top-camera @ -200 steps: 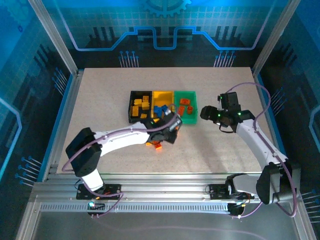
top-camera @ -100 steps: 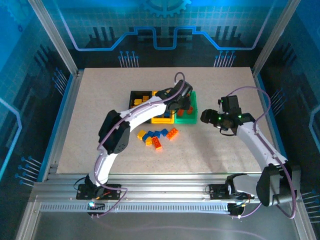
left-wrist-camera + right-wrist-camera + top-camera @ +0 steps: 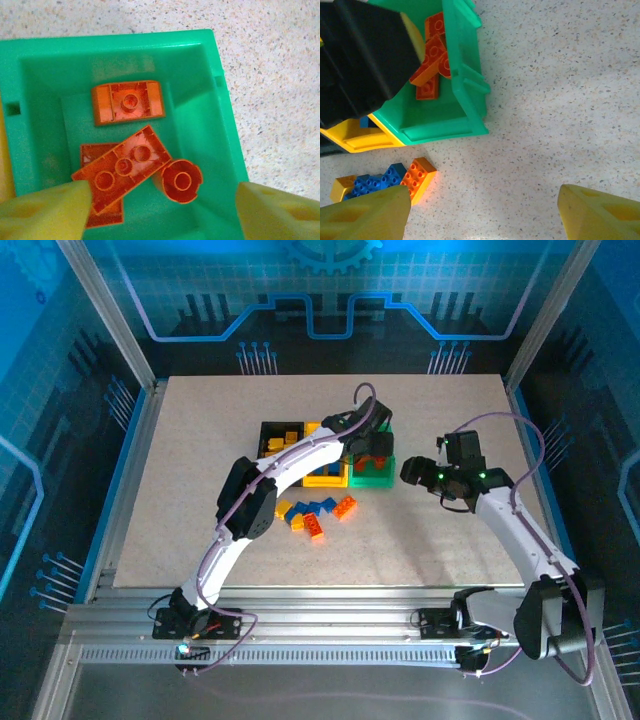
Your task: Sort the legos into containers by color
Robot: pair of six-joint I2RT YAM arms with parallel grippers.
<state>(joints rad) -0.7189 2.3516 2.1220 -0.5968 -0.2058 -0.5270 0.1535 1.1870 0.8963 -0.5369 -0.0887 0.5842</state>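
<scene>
Glossy plastic green bin (image 3: 220,125), speckled matt table (image 3: 280,75)

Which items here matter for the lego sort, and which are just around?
Job: loose legos, orange legos in green bin, yellow bin, black bin, left gripper, right gripper.
Just there: purple cables, aluminium frame, blue backdrop.

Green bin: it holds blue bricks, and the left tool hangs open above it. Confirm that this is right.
Not quite. The bricks in the green bin are orange, not blue, as the left wrist view shows. The rest stands: the left tool hangs open above it.
</scene>
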